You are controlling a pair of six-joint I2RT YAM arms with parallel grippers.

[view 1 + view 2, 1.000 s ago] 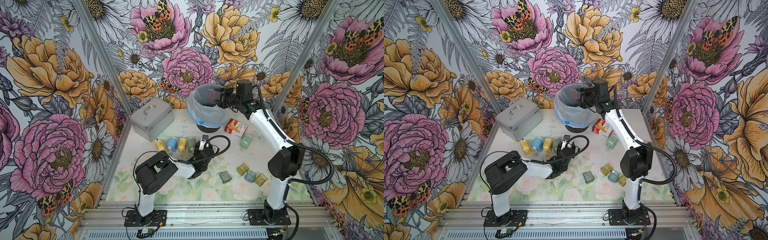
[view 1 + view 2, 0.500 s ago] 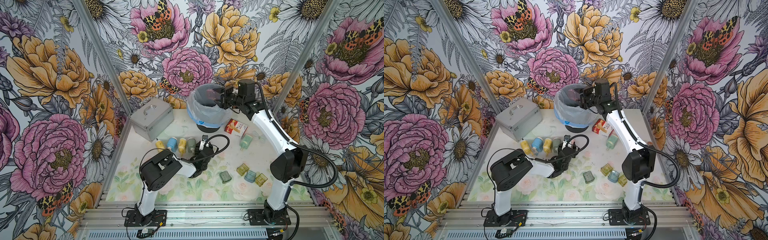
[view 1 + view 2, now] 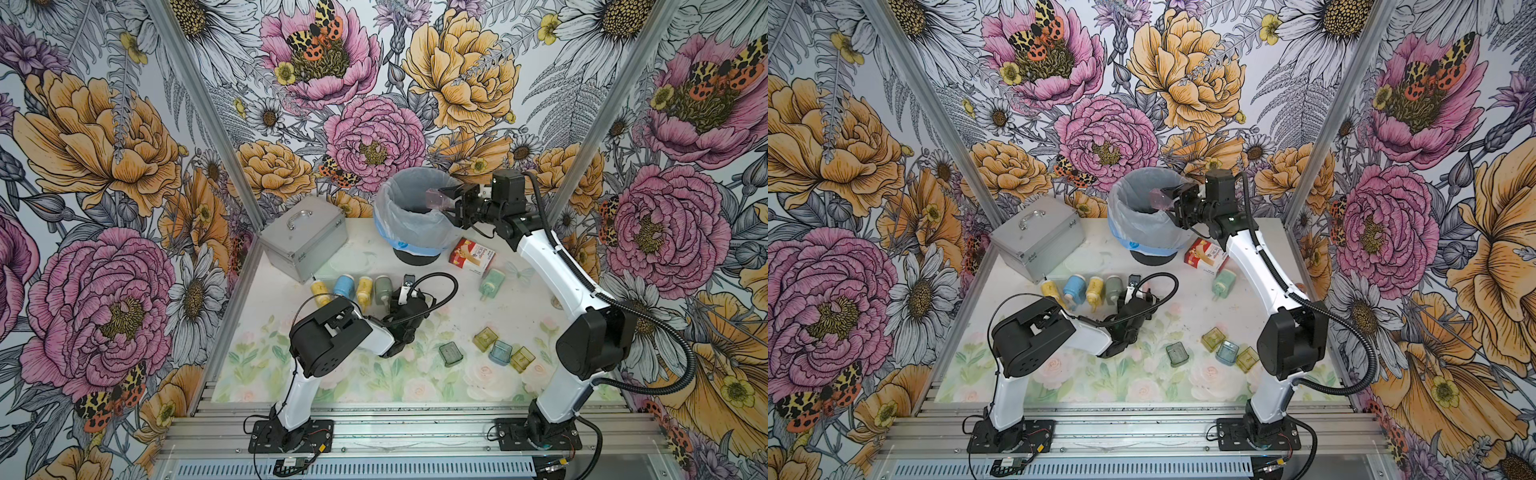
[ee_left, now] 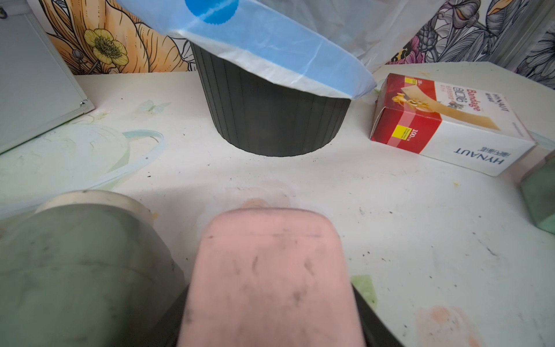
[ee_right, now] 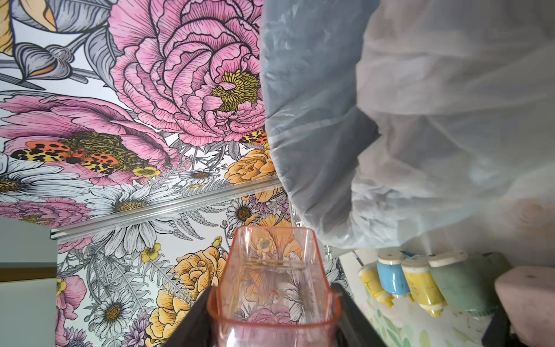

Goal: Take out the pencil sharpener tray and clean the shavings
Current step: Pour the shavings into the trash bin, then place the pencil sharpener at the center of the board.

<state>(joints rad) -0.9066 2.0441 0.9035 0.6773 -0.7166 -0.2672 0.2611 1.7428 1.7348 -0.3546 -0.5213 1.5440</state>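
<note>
My right gripper (image 3: 451, 203) is shut on the clear pink tray (image 3: 436, 198), held on its side just above the right rim of the lined bin (image 3: 399, 226). In the right wrist view the tray (image 5: 273, 270) sits between the two dark fingers (image 5: 195, 318), with a few brownish flecks inside. My left gripper (image 4: 270, 330) is low on the table, shut on the pink sharpener body (image 4: 270, 276); its wrist hides this in both top views. Tiny dark shavings (image 4: 432, 249) speckle the white table.
A silver case (image 3: 303, 237) stands at the back left and a red-and-white bandage box (image 3: 471, 255) lies right of the bin. A row of yellow, blue and green sharpeners (image 3: 345, 286) lies beside my left gripper. A green sharpener (image 3: 490, 282) and several loose trays (image 3: 498, 351) lie on the right.
Both arms' elbows have drifted a little to the right. The pink tray stays over the bin's rim and the left gripper stays on the sharpener.
</note>
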